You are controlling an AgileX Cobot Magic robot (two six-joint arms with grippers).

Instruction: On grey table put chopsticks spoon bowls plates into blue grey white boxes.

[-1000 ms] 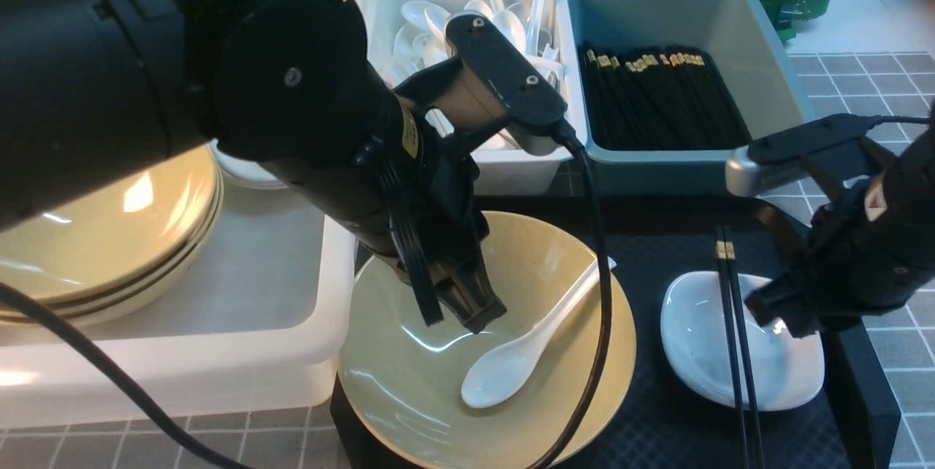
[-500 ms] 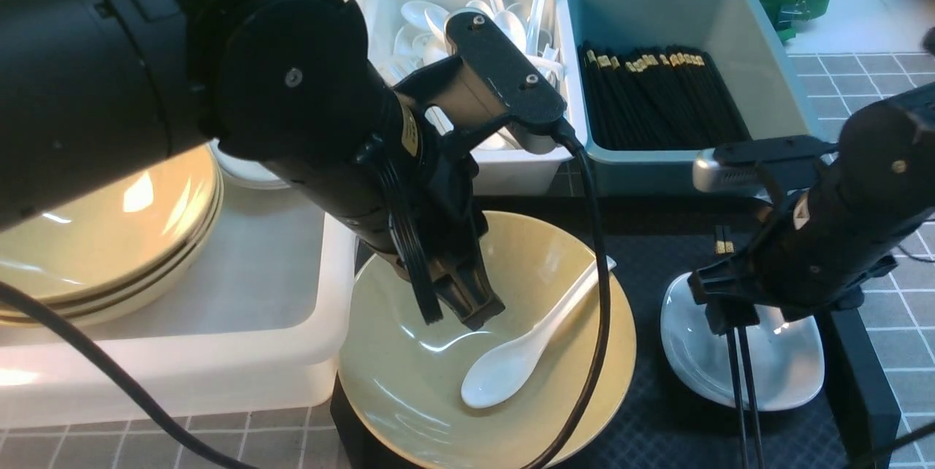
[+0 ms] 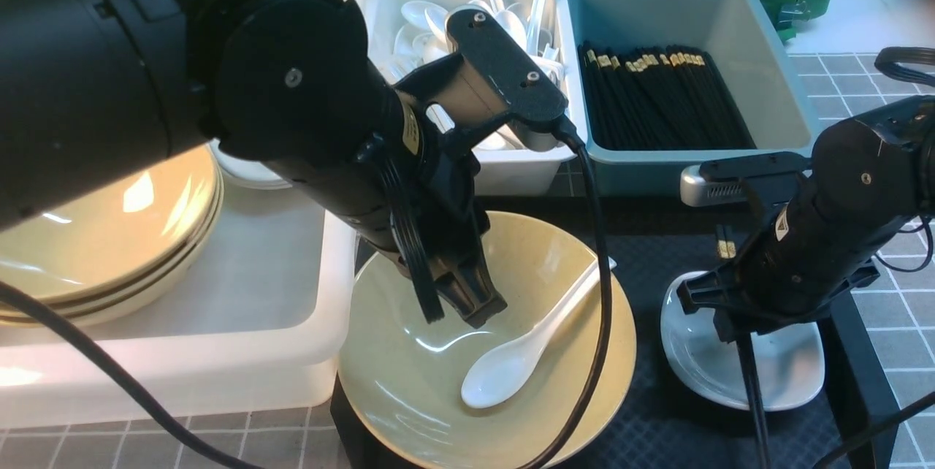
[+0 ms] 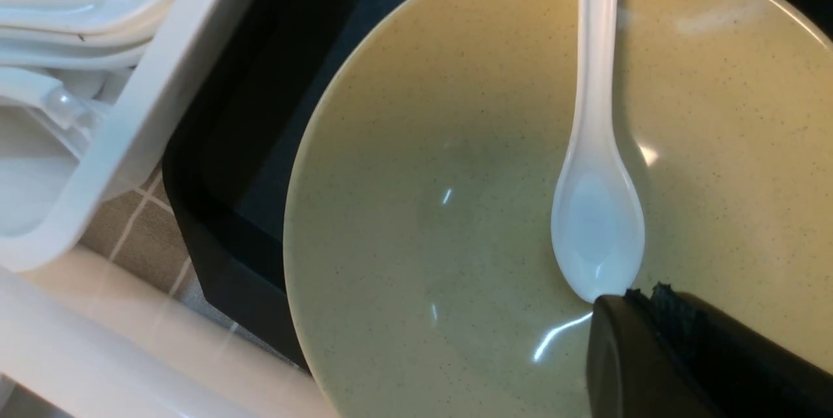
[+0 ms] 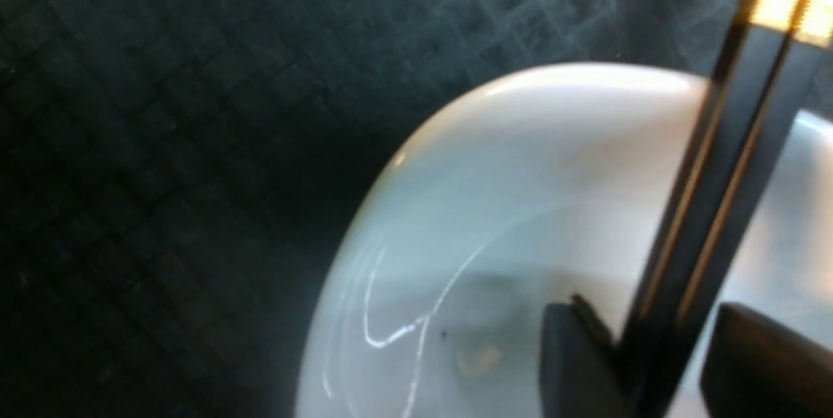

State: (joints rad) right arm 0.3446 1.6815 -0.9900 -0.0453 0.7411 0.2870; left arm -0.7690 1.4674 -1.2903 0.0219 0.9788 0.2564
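An olive-yellow bowl point(image 3: 409, 381) sits on the black tray with a white spoon point(image 3: 511, 367) lying in it. My left gripper point(image 3: 475, 312) hangs shut and empty over the bowl. In the left wrist view its tip point(image 4: 634, 297) is right at the end of the spoon's scoop point(image 4: 597, 229). A small white plate point(image 3: 789, 367) lies to the right with a pair of black chopsticks point(image 3: 752, 396) across it. My right gripper point(image 3: 734, 326) is down on the plate, open. In the right wrist view point(image 5: 664, 353) its jaws straddle the chopsticks point(image 5: 729, 177), with a gap on one side.
The black tray point(image 3: 657, 250) lies on the grey table point(image 3: 906, 374). Behind it stand a white bin point(image 3: 511, 169) of spoons and a blue-grey bin point(image 3: 774, 67) of chopsticks. A big translucent tub point(image 3: 219, 352) at the left holds stacked bowls point(image 3: 109, 235).
My right gripper has swung left and come down over the white plate, its jaws now on either side of the chopsticks. The left arm has barely moved.
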